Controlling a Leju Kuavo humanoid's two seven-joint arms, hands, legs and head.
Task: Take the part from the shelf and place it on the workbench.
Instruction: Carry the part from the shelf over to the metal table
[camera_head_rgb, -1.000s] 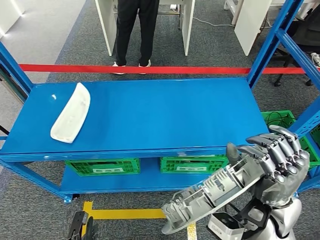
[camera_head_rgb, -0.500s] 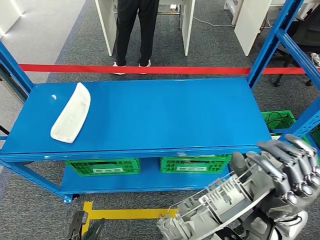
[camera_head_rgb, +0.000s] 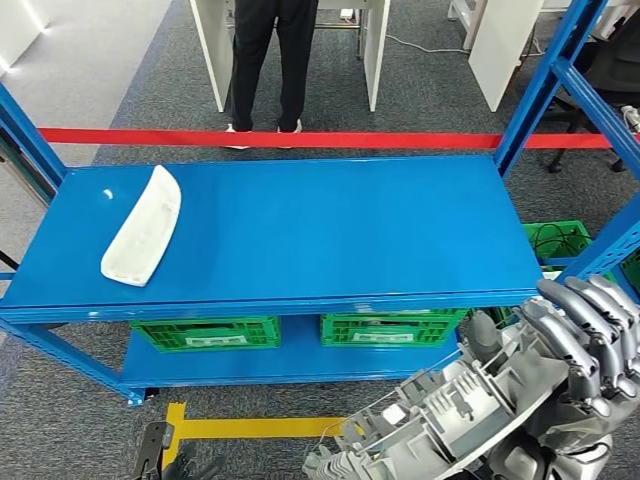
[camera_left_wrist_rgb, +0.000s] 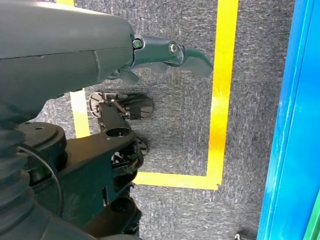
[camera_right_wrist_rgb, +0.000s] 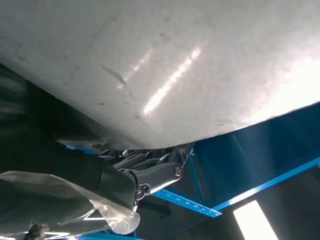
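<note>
Grey ribbed part (camera_head_rgb: 434, 425) is clamped in the right hand (camera_head_rgb: 585, 345), fingers wrapped over its right end, thumb under. Compared with a second ago, hand and part have dropped lower and pulled back toward the robot, now off the blue shelf (camera_head_rgb: 302, 235) and in front of its edge. Likely means pickup done, carry phase starting; workbench not visible yet. A white curved part (camera_head_rgb: 143, 225) lies on the shelf's left end, same spot. The left hand (camera_left_wrist_rgb: 170, 52) hangs over carpet and yellow floor tape (camera_left_wrist_rgb: 222, 90), holding nothing, fingers loosely apart. A person (camera_head_rgb: 272, 60) stands behind red tape (camera_head_rgb: 302, 139).
</note>
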